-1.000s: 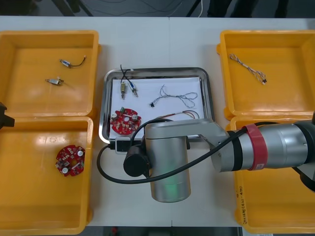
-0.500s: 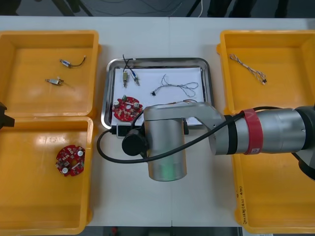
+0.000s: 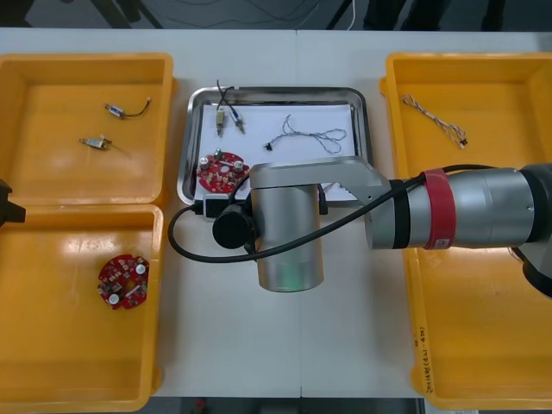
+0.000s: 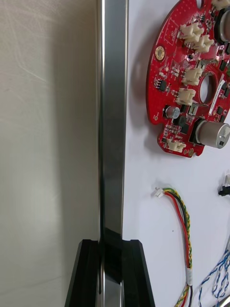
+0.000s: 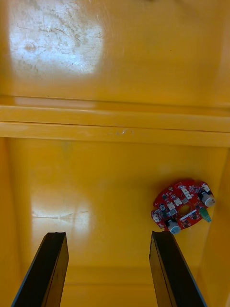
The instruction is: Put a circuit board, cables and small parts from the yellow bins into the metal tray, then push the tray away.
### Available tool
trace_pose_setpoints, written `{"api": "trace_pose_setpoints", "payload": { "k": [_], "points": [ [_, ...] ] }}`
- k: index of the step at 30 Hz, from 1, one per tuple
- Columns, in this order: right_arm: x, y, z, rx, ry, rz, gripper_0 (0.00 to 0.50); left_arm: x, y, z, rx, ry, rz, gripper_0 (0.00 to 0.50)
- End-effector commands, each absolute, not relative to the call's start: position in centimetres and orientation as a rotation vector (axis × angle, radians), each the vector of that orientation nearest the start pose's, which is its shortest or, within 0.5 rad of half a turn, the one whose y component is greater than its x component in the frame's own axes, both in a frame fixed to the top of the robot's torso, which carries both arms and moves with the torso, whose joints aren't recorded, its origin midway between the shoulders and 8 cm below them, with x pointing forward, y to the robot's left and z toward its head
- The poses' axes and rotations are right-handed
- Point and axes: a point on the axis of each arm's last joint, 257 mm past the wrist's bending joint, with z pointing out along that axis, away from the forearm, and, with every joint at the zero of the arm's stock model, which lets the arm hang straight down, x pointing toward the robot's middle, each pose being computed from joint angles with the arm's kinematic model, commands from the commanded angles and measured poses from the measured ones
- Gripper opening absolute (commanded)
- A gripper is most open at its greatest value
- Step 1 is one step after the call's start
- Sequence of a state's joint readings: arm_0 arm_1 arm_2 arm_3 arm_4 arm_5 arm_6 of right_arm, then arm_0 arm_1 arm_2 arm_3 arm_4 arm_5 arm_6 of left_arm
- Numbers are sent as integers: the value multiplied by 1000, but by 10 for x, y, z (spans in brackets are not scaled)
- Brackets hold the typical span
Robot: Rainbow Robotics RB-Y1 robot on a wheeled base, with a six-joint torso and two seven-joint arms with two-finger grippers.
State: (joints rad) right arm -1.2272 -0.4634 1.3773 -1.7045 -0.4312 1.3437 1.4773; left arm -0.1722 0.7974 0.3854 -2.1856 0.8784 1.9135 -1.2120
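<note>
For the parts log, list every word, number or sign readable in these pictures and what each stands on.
No text can be read outright.
Dark marks on the rim of the near right bin: too small to read.
Print on the board in the tray: none legible.
Loose board in the near left bin: too small to read.

The light table (image 3: 362,345) had a thin seam (image 3: 296,56) running toward its far edge. Beyond that edge lay dark floor (image 3: 216,10).
</note>
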Motion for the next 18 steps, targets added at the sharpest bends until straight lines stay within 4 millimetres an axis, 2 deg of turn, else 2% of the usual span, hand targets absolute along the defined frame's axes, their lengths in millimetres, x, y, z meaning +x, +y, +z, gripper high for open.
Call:
{"api": "trace_pose_setpoints", "payload": {
  "k": [1, 18],
  "points": [
    [513, 21, -204, -1723, 1600, -706, 0, 374, 392, -138, -2, 2612, 39, 500],
    [548, 14, -190, -1631, 1640, -713, 0, 374, 392, -138, -2, 2612, 39, 500]
  ]
}}
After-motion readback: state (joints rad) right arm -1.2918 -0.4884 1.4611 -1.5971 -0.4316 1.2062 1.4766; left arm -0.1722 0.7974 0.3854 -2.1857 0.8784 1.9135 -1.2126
